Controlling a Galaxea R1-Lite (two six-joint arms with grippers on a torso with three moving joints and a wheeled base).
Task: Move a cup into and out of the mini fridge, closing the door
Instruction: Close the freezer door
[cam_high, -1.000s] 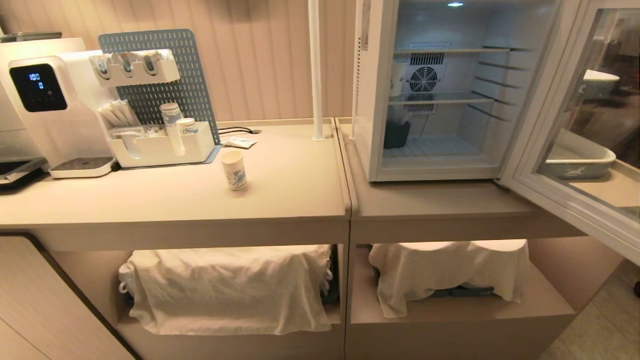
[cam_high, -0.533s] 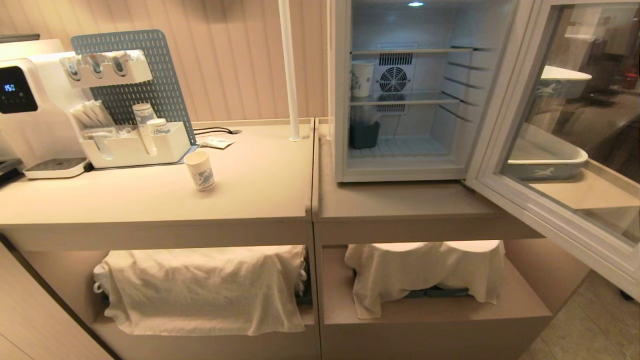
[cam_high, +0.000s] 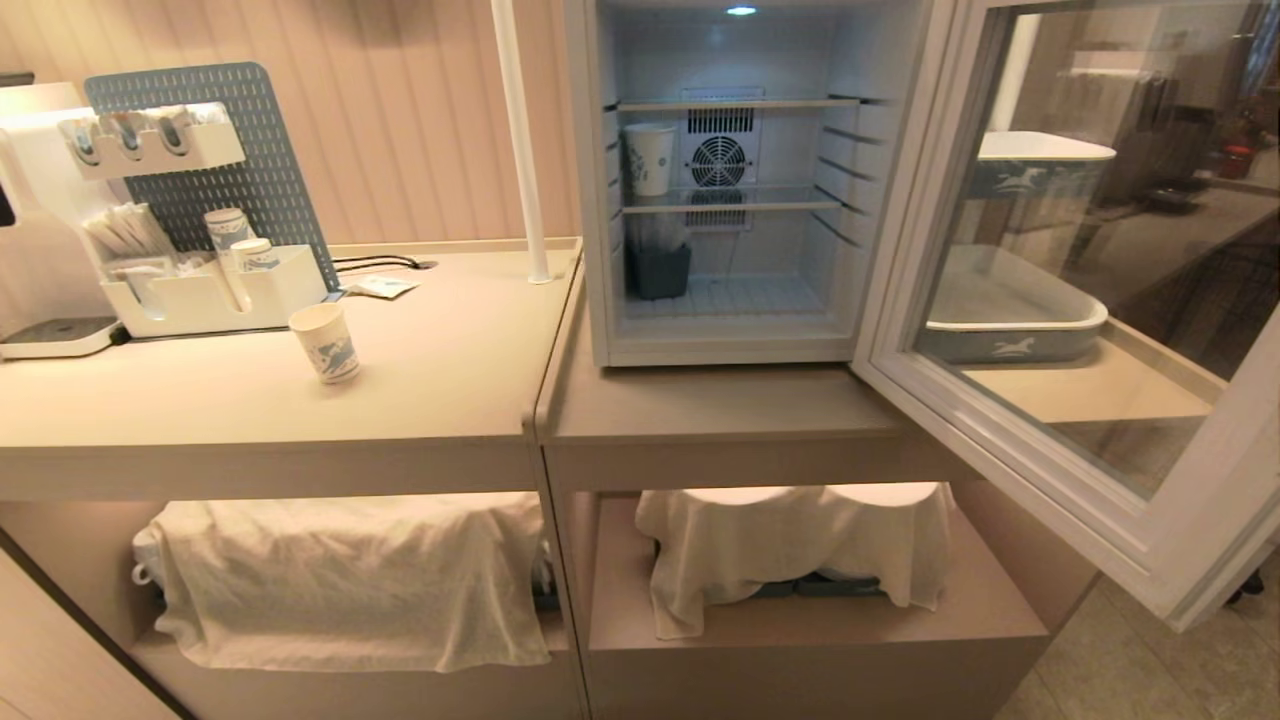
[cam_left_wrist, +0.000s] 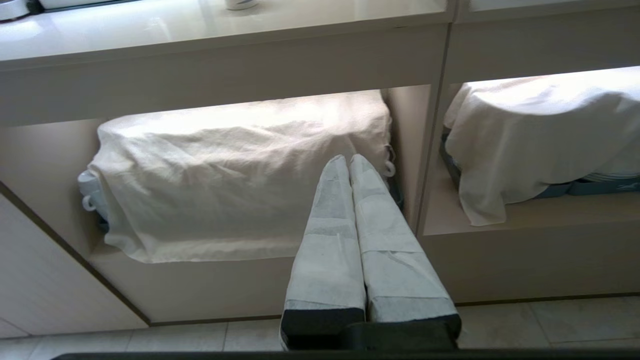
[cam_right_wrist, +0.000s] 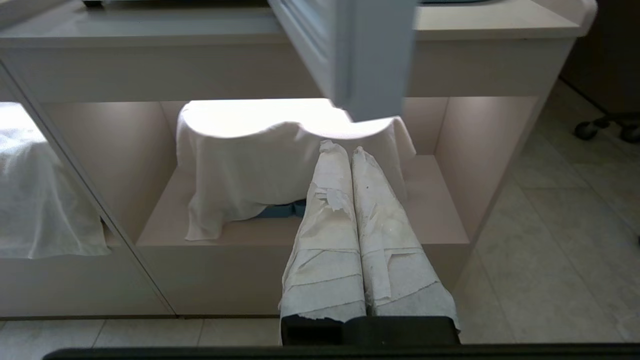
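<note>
A white paper cup (cam_high: 325, 343) with a blue pattern stands alone on the left counter; its base shows in the left wrist view (cam_left_wrist: 240, 4). The mini fridge (cam_high: 595, 200) stands on the right counter, lit inside. A like cup (cam_high: 649, 158) sits on its middle wire shelf at the left. The door (cam_high: 1050, 500) hangs wide open to the right; its lower corner (cam_right_wrist: 372, 60) shows above my right gripper. My left gripper (cam_left_wrist: 348, 159) and right gripper (cam_right_wrist: 345, 147) are shut and empty, low in front of the cabinet shelves, out of the head view.
An organiser tray with a stack of cups (cam_high: 225, 235) and a pegboard (cam_high: 200, 150) stand at the back left. A white pole (cam_high: 520, 150) rises beside the fridge. White cloths (cam_high: 340, 580) (cam_high: 800, 540) cover the lower shelves. A dark container (cam_high: 658, 270) sits on the fridge floor.
The whole head view has slid left, so the camera has moved right. The cup inside the fridge has come into sight. No object on the counters has moved.
</note>
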